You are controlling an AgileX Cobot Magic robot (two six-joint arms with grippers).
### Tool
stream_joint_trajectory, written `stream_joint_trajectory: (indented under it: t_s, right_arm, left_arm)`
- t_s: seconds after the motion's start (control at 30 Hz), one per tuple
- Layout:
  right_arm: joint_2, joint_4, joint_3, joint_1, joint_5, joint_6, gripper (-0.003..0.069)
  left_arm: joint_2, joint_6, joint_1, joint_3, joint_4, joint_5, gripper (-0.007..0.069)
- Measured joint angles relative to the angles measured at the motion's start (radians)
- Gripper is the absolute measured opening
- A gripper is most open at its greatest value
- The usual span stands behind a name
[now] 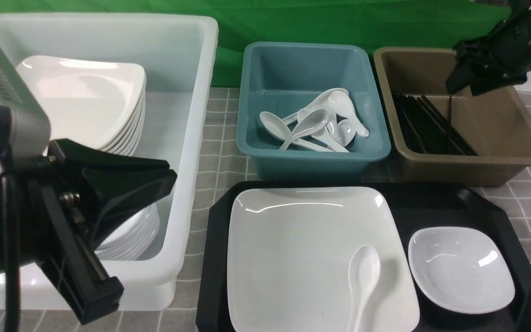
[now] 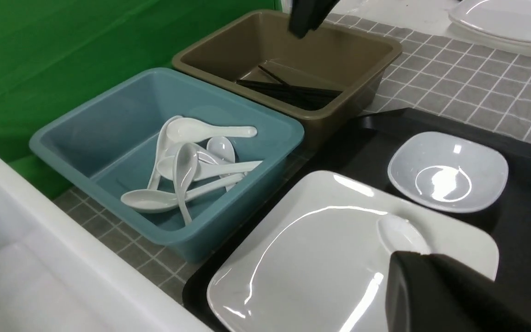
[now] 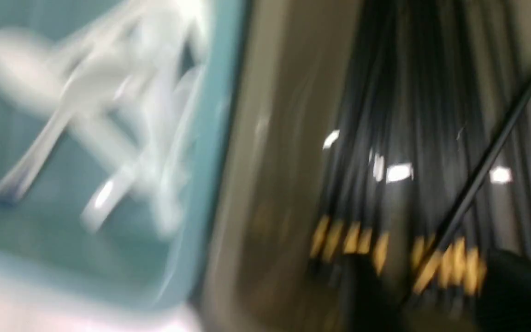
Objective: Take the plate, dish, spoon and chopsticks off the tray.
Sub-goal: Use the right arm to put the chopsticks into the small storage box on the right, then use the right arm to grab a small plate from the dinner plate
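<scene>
The black tray (image 1: 431, 203) holds the big white plate (image 1: 293, 258). The spoon (image 1: 362, 276) lies on the plate's right part, and the small dish (image 1: 459, 269) sits beside the plate. My right gripper (image 1: 463, 90) hangs over the brown bin (image 1: 477, 161), open. In the right wrist view a black chopstick (image 3: 482, 166) slants loose between its fingers (image 3: 367, 295). It points down into the bin's pile in the front view (image 1: 450, 117). My left gripper (image 1: 173, 177) is shut and empty, hovering over the white tub. Its tip (image 2: 408, 256) shows in front of the spoon (image 2: 399, 233) in the left wrist view.
The brown bin holds several black chopsticks with yellow bands (image 3: 353, 235). A teal bin (image 1: 311, 159) with several white spoons stands behind the tray. The white tub (image 1: 191, 138) at left holds stacked plates (image 1: 85, 97). A grey checked cloth covers the table.
</scene>
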Motion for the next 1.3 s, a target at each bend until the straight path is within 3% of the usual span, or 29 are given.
stream_joint_trajectory:
  t_s: [0.13,0.27,0.33,0.47,0.57,0.67,0.83,1.1,1.3]
  right_arm:
    - [-0.117,-0.027,0.045,0.044,0.019,0.003,0.0150]
    - [-0.253,-0.152,0.183,0.116,0.019,0.030,0.0149]
    - [-0.382,-0.268,0.363,0.192,0.018,0.054,0.0167]
    - [-0.523,-0.337,0.632,0.302,0.005,0.067,0.0190]
    - [-0.627,-0.368,0.881,0.400,-0.091,0.051,0.0265]
    - [-0.665,-0.406,1.108,0.464,-0.257,0.005,0.0411]
    - [-0.650,-0.490,1.263,0.482,-0.456,-0.030,0.0515]
    - [-0.514,-0.556,1.311,0.482,-0.668,-0.034,0.0526]
    - [-0.448,-0.567,1.299,0.482,-0.702,-0.029,0.0523]
  left_arm:
    - [0.000,-0.013,0.000,0.000,0.069,0.006,0.0020]
    - [0.000,-0.030,0.000,0.000,0.083,0.010,0.0020]
    - [0.000,-0.035,0.000,0.000,0.083,0.015,0.0020]
    - [0.000,-0.036,0.000,0.000,0.082,0.019,0.0020]
    - [0.000,-0.036,0.000,0.000,0.082,0.019,0.0020]
    - [0.000,-0.049,0.000,0.000,0.082,0.020,0.0020]
    - [0.000,-0.057,0.000,0.000,0.082,0.020,0.0020]
    - [0.000,-0.073,0.000,0.000,0.082,0.028,0.0020]
    - [0.000,-0.079,0.000,0.000,0.085,0.050,0.0020]
